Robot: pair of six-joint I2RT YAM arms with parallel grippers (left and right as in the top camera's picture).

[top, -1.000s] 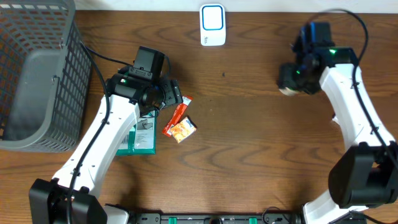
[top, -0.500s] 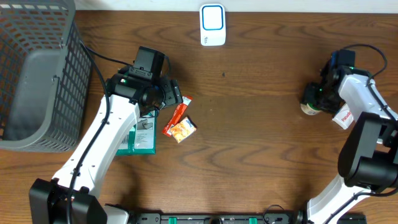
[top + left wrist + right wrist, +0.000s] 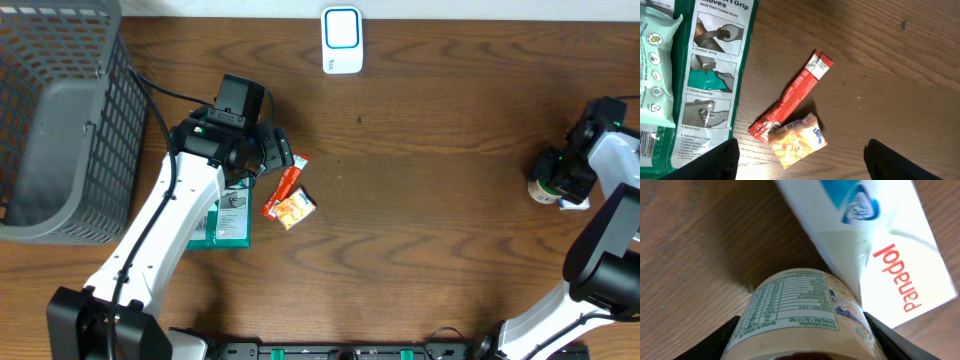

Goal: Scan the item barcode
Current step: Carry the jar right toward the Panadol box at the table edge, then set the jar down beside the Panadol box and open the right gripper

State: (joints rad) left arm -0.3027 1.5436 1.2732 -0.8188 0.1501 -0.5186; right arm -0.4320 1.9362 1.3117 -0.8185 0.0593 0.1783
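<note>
The right claw [image 3: 805,342] is clamped on a small jar [image 3: 800,307] at the bench's right edge, its fingers pressed against both sides. The jar is round and cream-coloured. Its label carries a green-framed nutrition table and some blue print. A white Panadol box [image 3: 890,245] lies just beside it. The white-and-blue scanner [image 3: 341,40] sits at the back edge, well apart from the jar. The left claw [image 3: 802,165] stands apart, gripping nothing, above a red sachet [image 3: 790,97] and an orange packet [image 3: 796,140].

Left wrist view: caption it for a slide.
Open left gripper over red sachet touching orange tissue pack, glove package beside them.
</note>
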